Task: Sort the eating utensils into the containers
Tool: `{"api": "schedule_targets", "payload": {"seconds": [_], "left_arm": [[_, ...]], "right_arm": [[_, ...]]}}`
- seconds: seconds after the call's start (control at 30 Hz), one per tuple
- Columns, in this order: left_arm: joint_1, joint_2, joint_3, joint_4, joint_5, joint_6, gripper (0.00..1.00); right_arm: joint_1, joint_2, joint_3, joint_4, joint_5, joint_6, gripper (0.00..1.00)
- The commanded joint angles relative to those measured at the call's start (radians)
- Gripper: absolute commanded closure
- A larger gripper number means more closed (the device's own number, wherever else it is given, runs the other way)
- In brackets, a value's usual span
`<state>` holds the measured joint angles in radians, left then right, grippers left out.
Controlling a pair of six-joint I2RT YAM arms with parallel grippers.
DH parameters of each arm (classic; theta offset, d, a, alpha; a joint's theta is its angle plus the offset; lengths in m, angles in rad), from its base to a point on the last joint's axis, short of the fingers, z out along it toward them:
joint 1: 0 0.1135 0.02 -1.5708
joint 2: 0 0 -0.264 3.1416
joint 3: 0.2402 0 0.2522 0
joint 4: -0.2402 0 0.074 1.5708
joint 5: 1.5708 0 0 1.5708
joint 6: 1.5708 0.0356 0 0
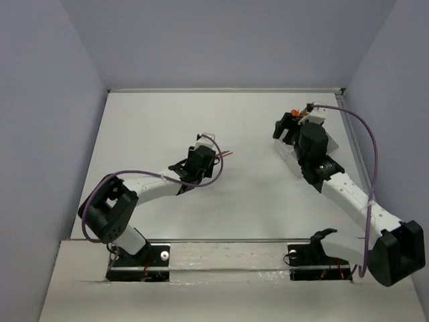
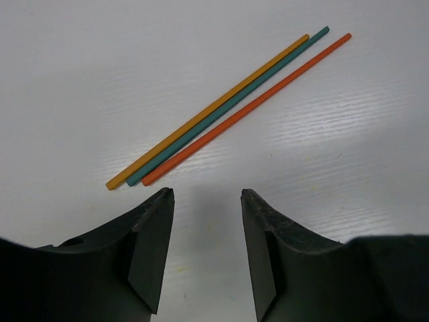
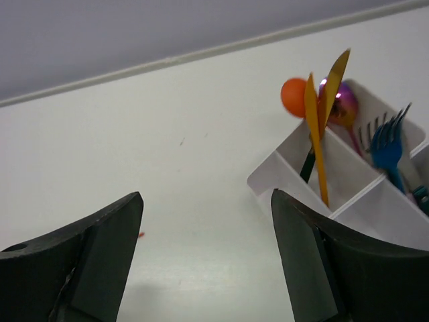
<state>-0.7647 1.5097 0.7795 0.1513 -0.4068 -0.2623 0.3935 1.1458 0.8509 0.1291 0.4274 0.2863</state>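
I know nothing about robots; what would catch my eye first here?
Three thin sticks, yellow, teal and orange, lie side by side on the white table just ahead of the open left gripper. Over by the right gripper, a white divided box bristles with bright utensils: a shiny purple spoon, a blue fork.

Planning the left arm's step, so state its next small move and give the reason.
Probably ease the left tool forward and down over the near ends of the yellow stick, teal stick and orange stick. They lie side by side on the table, untouched, just beyond its jaws, which stand apart with nothing between them.
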Motion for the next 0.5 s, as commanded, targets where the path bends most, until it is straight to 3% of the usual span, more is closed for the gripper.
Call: {"api": "schedule_targets", "payload": {"seconds": [0.0,0.47], "left_arm": [[0.018,0.032,0.066,-0.016,-0.017,0.047,0.55],[0.027,0.213,0.190,-0.038,0.040,0.072,0.56]], "right_arm": [[0.031,-0.109,-0.145,-0.025,-0.193,0.137,0.17],[0.041,-0.271,-0.259,-0.039,-0.323,0.166,0.18]]}}
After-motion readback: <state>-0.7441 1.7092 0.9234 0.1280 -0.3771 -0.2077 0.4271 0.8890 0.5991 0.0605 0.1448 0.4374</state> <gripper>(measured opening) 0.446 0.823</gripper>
